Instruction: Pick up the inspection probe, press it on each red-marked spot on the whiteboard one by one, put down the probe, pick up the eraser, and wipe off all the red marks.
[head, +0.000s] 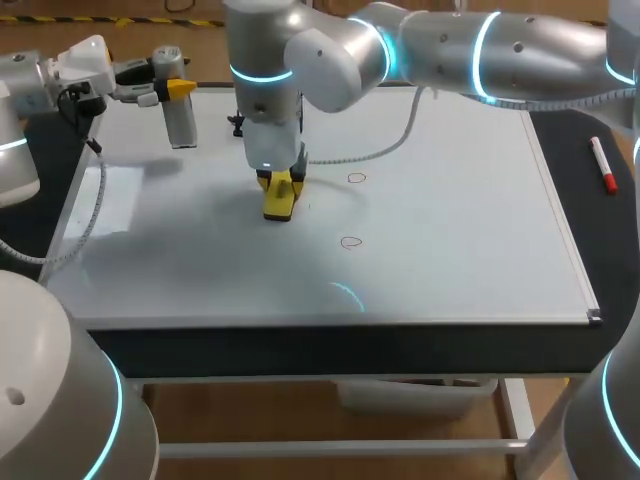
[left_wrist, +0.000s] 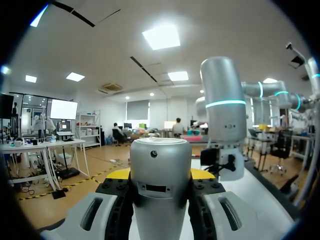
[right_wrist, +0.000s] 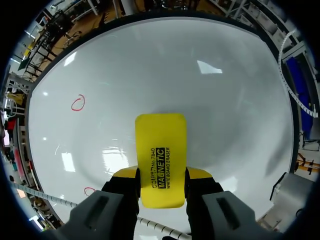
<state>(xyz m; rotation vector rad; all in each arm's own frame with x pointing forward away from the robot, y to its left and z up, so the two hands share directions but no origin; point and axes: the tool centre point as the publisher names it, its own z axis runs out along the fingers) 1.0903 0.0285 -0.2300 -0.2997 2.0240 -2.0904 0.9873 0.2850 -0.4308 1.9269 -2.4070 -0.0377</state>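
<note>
Yellow-tipped fingers of the right gripper (right_wrist: 161, 173) clamp a yellow eraser (right_wrist: 161, 150) from both sides. It is pressed flat on the whiteboard (head: 450, 220), just left of a farther red circle (head: 356, 178) and a nearer red circle (head: 350, 241). Over the board's far left corner, the left gripper (left_wrist: 160, 175) has its fingers clenched on the silver probe (left_wrist: 160, 160), and a red marker (head: 603, 165) lies on the dark counter (head: 590, 130) beside the board's right edge.

Obs.: probe (left_wrist: 160, 170) near end cut off between left jaws; eraser (right_wrist: 161, 150) rear end visible between right jaws, underside unseen.
</note>
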